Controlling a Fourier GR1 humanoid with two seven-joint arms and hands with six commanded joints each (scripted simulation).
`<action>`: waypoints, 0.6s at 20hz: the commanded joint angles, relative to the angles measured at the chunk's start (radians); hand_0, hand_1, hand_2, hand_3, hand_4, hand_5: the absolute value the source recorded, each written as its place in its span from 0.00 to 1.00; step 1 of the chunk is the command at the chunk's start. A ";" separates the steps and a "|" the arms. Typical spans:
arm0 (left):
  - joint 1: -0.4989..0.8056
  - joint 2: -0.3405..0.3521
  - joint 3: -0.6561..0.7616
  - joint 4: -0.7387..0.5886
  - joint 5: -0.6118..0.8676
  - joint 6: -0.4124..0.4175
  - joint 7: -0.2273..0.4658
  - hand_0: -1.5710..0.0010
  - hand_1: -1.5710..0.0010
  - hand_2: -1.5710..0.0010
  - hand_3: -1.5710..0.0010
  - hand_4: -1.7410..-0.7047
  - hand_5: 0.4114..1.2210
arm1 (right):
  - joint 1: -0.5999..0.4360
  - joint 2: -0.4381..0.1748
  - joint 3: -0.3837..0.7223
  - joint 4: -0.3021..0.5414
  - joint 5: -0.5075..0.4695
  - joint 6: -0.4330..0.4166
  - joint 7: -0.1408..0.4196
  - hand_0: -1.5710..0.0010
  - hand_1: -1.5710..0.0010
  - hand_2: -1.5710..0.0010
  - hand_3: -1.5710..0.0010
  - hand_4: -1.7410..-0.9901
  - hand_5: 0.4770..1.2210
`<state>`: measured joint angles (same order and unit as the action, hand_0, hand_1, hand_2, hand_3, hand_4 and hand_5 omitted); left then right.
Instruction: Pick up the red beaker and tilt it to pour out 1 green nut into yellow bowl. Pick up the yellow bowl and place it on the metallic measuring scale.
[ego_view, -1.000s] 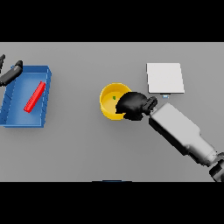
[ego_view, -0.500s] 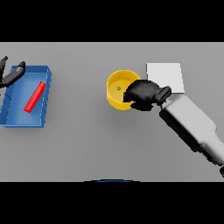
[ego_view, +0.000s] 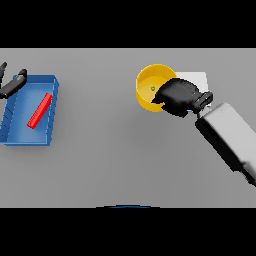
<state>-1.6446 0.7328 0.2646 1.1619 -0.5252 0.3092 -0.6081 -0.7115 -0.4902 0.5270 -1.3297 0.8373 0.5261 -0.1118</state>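
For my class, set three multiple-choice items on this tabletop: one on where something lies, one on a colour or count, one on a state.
1. Where does the red beaker lie?
A. In the blue tray
B. In the yellow bowl
C. On the scale

2. How many green nuts show in the yellow bowl?
A. None
B. One
C. Three

3. What is the right hand doing?
A. Resting flat on the table
B. Gripping the bowl's rim
C. Holding the beaker

Answers: 1 A, the beaker lies inside the tray; 2 B, a single green nut; 3 B, fingers curl over the rim.
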 joint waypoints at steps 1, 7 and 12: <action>-0.003 0.006 0.003 0.005 -0.008 0.002 -0.002 1.00 1.00 1.00 1.00 0.98 0.37 | -0.001 -0.006 -0.007 0.012 0.003 -0.011 0.004 0.00 0.00 0.02 0.27 0.00 1.00; -0.015 0.017 0.006 0.042 -0.003 0.013 0.007 1.00 1.00 1.00 1.00 0.97 0.39 | -0.024 -0.043 -0.057 0.155 0.019 -0.113 -0.022 0.00 0.00 0.02 0.27 0.00 1.00; -0.014 0.004 -0.003 0.026 -0.011 0.016 0.029 1.00 1.00 1.00 1.00 0.98 0.40 | -0.046 -0.034 -0.088 0.322 0.032 -0.197 -0.019 0.00 0.00 0.03 0.26 0.00 1.00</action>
<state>-1.6587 0.7373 0.2621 1.1883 -0.5363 0.3248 -0.5789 -0.7570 -0.5242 0.4391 -1.0070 0.8702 0.3284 -0.1266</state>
